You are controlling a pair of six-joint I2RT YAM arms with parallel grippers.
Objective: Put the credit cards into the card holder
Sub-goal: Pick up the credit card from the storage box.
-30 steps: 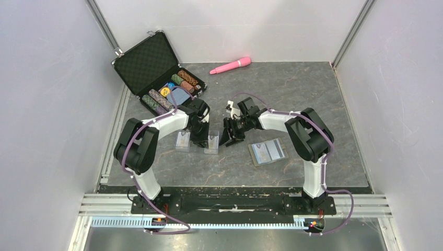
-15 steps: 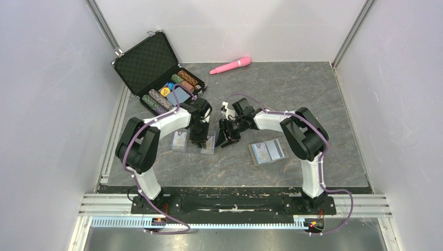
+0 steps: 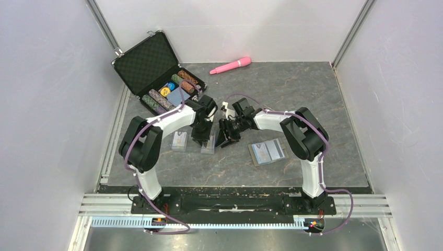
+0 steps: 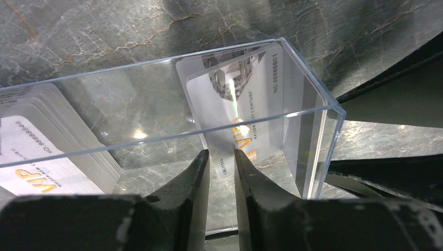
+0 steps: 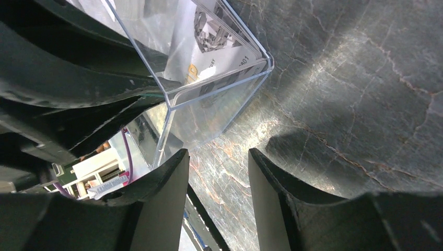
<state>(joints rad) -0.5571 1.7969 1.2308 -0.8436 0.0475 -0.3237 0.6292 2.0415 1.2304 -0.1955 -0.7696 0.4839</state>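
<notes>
Looking down on dark grey marbled tabletop (image 3: pixel 303 89), pale veins crossing it. Noting plain white walls (image 3: pixel 47 104) closing in left, right, far. Noting metal frame posts (image 3: pixel 353 31) at far corners, black base strip (image 3: pixel 230 201) and silver rails (image 3: pixel 360 205) along near edge. Catching soft glare on stone.

A pale silver-grey plastic card (image 4: pixel 245 99) leaning inside the clear plastic box (image 4: pixel 313 151) reads "NO 88888801" along one edge, with an orange "VIP" and the word "CENTURY" lower down. The top card of the stack of like cards (image 4: pixel 31 154) at the left also shows an orange "VIP". Its smaller print can partly be read.
</notes>
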